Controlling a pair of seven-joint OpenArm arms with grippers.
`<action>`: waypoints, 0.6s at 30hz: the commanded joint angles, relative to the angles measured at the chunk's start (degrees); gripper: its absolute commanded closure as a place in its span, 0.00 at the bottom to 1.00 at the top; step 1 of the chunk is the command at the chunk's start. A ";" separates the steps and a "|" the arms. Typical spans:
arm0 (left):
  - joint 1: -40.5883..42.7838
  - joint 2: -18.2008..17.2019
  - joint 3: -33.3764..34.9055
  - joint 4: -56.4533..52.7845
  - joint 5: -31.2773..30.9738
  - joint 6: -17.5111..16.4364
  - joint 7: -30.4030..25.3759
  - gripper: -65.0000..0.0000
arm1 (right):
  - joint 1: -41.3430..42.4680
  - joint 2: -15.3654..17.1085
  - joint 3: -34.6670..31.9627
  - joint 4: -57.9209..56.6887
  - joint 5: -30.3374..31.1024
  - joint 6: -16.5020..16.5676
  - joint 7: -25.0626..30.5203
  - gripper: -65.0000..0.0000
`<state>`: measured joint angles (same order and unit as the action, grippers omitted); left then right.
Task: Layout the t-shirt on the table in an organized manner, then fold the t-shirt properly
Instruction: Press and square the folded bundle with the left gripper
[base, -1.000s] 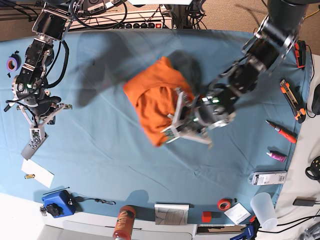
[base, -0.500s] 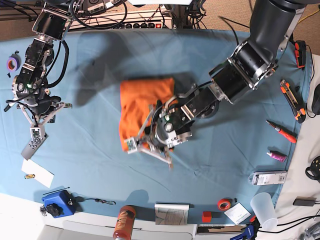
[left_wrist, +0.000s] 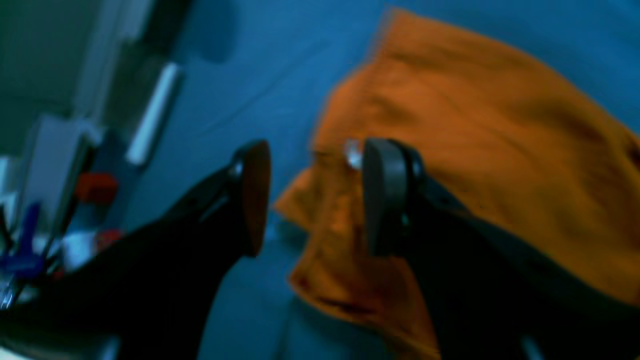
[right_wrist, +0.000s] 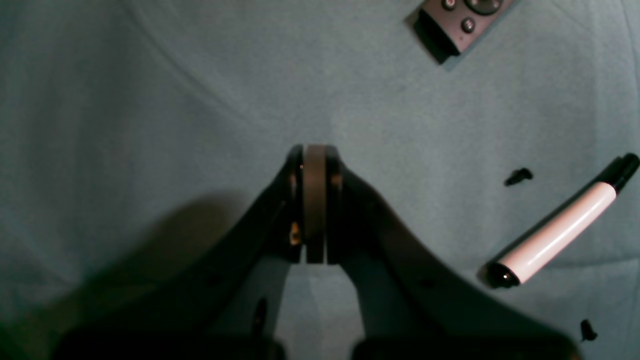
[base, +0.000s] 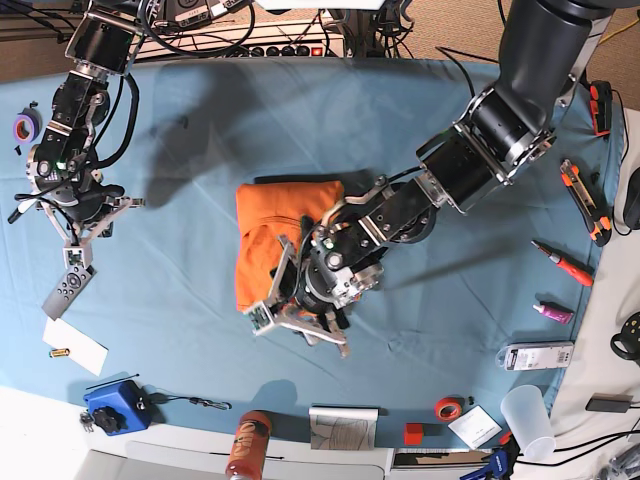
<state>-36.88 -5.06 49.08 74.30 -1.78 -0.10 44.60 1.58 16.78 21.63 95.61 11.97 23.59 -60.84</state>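
The orange t-shirt lies in a folded bundle on the blue-teal table, left of the middle. My left gripper hovers at the bundle's near edge. In the blurred left wrist view the left gripper is open, with the t-shirt below and behind the jaws and nothing held. My right gripper is at the table's left side. In the right wrist view the right gripper is shut and empty above bare cloth.
A grey remote lies just beyond the right gripper and shows in the right wrist view, with a white marker nearby. White paper, a blue box, an orange-lidded bottle and a plastic cup line the near edge. Tools lie at the right edge.
My left arm swept left and toward the near edge, carrying the t-shirt left from the middle. The bundle now lies flatter. My right gripper has stayed near the remote.
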 joint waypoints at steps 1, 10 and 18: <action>-1.86 0.63 -0.50 2.01 1.68 1.97 1.11 0.57 | 0.96 0.85 0.17 1.01 0.66 -0.26 1.33 1.00; 1.70 0.39 -1.46 17.51 23.47 16.50 23.52 1.00 | 1.01 0.85 0.17 1.03 27.32 15.91 0.87 1.00; 14.51 -1.18 -15.58 25.51 24.24 13.79 23.98 1.00 | 1.14 -3.80 0.04 1.03 42.86 16.41 -3.72 1.00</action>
<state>-20.67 -6.26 33.82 98.61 20.97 13.39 69.41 1.74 12.23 21.58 95.68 53.28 39.70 -65.95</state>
